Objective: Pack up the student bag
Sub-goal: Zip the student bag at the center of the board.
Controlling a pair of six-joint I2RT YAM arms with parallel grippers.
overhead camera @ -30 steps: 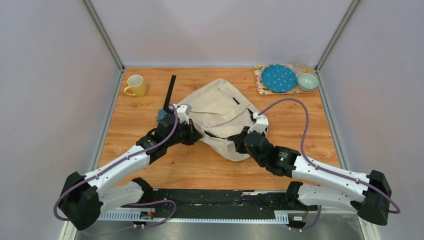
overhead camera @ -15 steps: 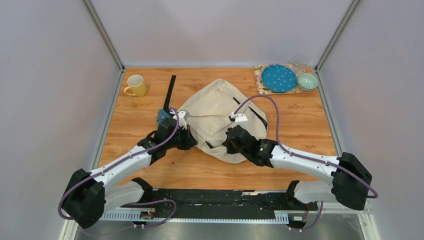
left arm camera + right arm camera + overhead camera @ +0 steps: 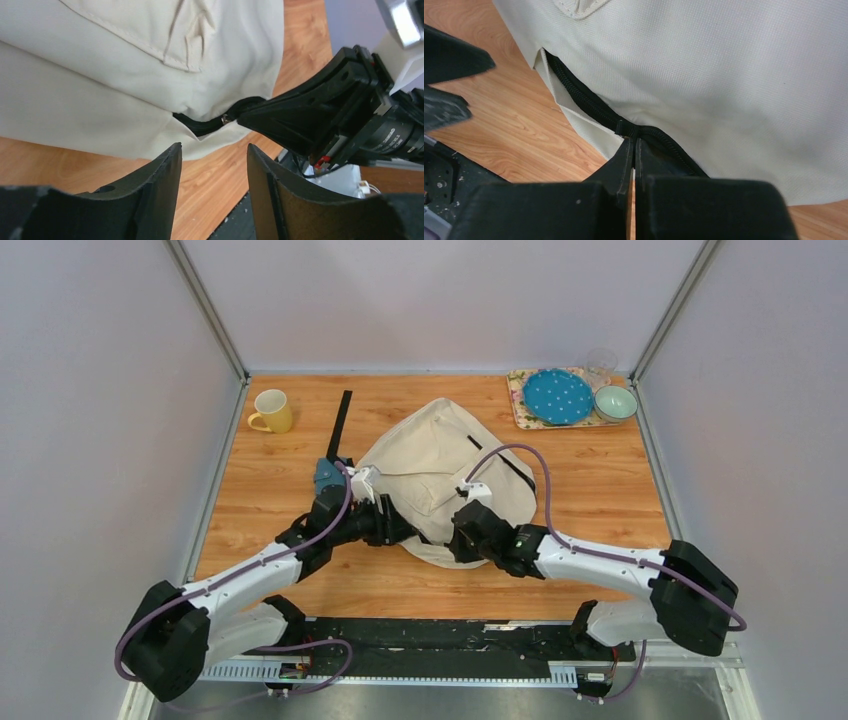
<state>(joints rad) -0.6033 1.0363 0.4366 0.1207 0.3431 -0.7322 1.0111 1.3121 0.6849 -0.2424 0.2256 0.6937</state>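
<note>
The student bag [image 3: 440, 455], cream fabric with a black zipper, lies flat in the middle of the table. My right gripper [image 3: 457, 538] is at its near edge. In the right wrist view that gripper [image 3: 634, 139] is shut with its tips pinched on the black zipper pull [image 3: 626, 128], and the zipper [image 3: 574, 87] gapes open to the left of it. My left gripper [image 3: 403, 530] sits just left of the right one; its jaws [image 3: 214, 147] stand open over bare wood, empty, short of the bag's edge [image 3: 125, 75].
A yellow mug [image 3: 272, 411] stands at the back left. A loose black strap [image 3: 341, 425] and a teal object [image 3: 326, 473] lie by my left arm. At the back right a tray [image 3: 520, 400] carries a blue plate [image 3: 558, 396], a bowl [image 3: 615, 402] and a glass [image 3: 601, 362].
My left gripper was shut at the bag's left edge and has opened, letting go. My right gripper has moved left along the bag's near edge, still shut on the zipper pull.
</note>
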